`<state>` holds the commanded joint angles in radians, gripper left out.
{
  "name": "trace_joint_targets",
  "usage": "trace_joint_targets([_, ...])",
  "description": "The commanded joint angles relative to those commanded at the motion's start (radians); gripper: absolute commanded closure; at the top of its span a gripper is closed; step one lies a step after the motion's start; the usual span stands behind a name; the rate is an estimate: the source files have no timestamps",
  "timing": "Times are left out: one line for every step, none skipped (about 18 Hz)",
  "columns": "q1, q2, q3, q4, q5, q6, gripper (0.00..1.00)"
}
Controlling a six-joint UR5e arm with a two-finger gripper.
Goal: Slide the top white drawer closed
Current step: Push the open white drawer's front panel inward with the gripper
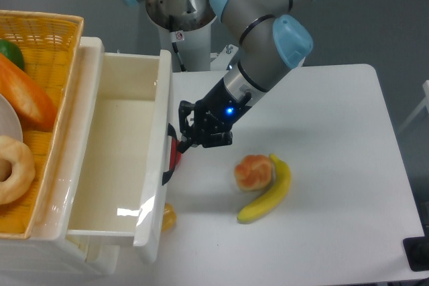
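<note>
Top white drawer (120, 159) stands partly pulled out at the left of the white table (335, 165), its glossy interior bare and its thick front panel facing right. The curved black handle (170, 159) runs along the outer face of that panel, with something red showing just beside it. The gripper (179, 140) is pressed up against the panel at the handle; its black fingers lie so close to the handle that I cannot tell whether the closed jaws grip anything. The UR5e arm (261, 51), grey with light blue joint caps, reaches down from the far side toward the drawer, a small blue light glowing on its wrist.

On top of the drawer unit, at the far left, sits the yellow woven basket (47, 38), holding an orange carrot-like piece (27, 98), a green item (10, 53) and a pale doughnut shape (15, 169). On the table to the right of the gripper, well apart from the drawer, lie what looks like an orange-brown bread roll and a yellow banana (268, 192), the two touching. A small yellow-orange object (168, 218) peeks out beneath the near corner of the drawer front, too hidden to identify.
</note>
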<state>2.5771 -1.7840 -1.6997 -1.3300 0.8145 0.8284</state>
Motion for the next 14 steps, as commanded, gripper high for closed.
trace_joint_targets([-0.008,0.0,0.0,0.002,0.0,-0.003,1.0])
trace_joint_targets([-0.014,-0.002,0.0,0.002,-0.002,-0.003,1.0])
trace_joint_targets([-0.018,0.0,0.0,0.002,-0.002,-0.005,1.0])
trace_joint_targets([-0.026,-0.002,0.0,0.002,-0.002,-0.005,1.0])
trace_joint_targets([-0.029,-0.002,0.0,0.002,-0.002,-0.006,1.0])
trace_joint_targets([-0.034,-0.002,0.0,0.003,-0.002,-0.012,1.0])
trace_joint_targets([-0.034,-0.002,0.0,0.005,-0.002,-0.021,1.0])
trace_joint_targets([-0.044,-0.002,0.0,0.005,-0.002,-0.025,1.0])
trace_joint_targets([-0.051,-0.003,0.0,0.006,-0.002,-0.026,1.0])
trace_joint_targets([-0.054,-0.003,0.0,0.006,-0.002,-0.028,1.0])
trace_joint_targets([-0.063,-0.005,0.0,0.006,-0.002,-0.035,1.0])
trace_joint_targets([-0.075,-0.006,0.0,0.008,0.0,-0.041,1.0])
trace_joint_targets([-0.081,-0.006,0.0,0.008,0.002,-0.049,1.0])
trace_joint_targets([-0.089,-0.008,0.0,0.008,0.002,-0.052,1.0])
